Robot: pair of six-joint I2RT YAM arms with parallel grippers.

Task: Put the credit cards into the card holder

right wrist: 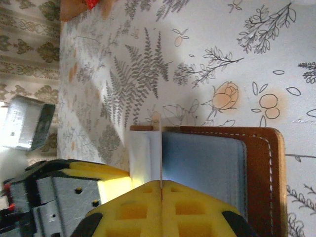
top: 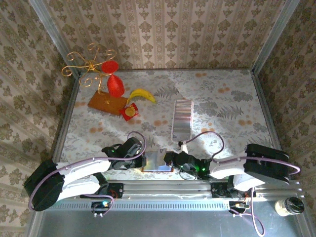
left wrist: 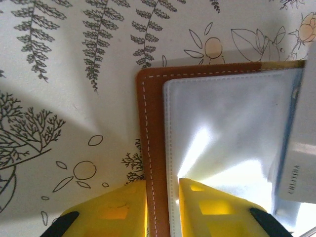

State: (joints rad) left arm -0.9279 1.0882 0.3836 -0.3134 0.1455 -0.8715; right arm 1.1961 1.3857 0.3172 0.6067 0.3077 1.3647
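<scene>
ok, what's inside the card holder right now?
Pale blue-grey sleeves line the card holder; the right gripper pinches one credit card edge-on at their edge. Cards already inside the sleeves, if any, are hidden.

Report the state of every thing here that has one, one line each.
card holder, open flat, pale inside facing up.
left gripper, part open astride the card holder's brown edge.
right gripper, shut on a single card, held edge-on over the open holder.
credit cards, overlapped strip lying flat on the table, untouched.
</scene>
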